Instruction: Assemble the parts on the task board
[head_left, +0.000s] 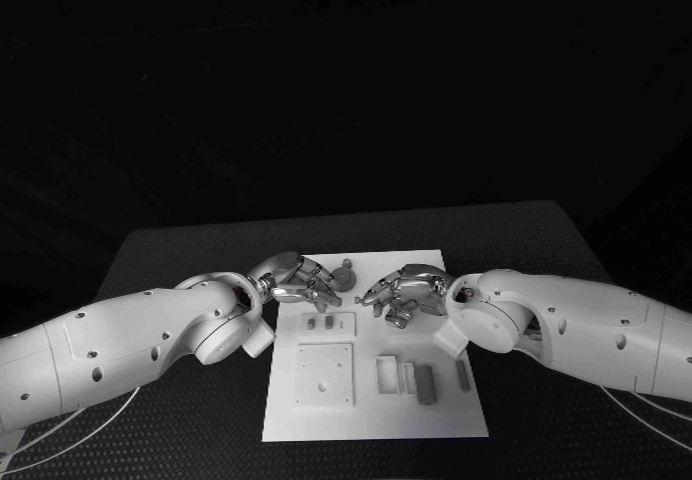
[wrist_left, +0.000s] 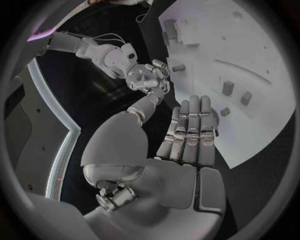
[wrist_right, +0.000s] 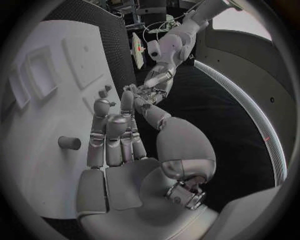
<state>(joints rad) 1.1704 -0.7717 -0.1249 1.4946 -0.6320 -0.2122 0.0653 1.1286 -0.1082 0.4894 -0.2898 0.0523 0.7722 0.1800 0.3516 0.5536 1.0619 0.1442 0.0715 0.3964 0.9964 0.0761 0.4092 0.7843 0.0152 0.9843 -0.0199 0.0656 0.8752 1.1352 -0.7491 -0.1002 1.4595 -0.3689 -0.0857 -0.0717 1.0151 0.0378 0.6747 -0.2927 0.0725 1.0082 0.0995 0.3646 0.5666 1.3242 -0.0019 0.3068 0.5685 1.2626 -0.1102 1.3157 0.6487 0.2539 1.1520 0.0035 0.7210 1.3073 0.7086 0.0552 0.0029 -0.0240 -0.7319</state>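
White task board (head_left: 433, 420) lay between the empty left robot hand (head_left: 299, 279) and the right robot hand (head_left: 401, 292), which held a small part; bringing it to the left hand seemingly came next.

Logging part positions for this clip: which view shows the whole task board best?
The head view: the task board lies whole between both hands, its parts and recesses readable. The left wrist view shows one stretch beyond the left hand; the right wrist view another, bent.
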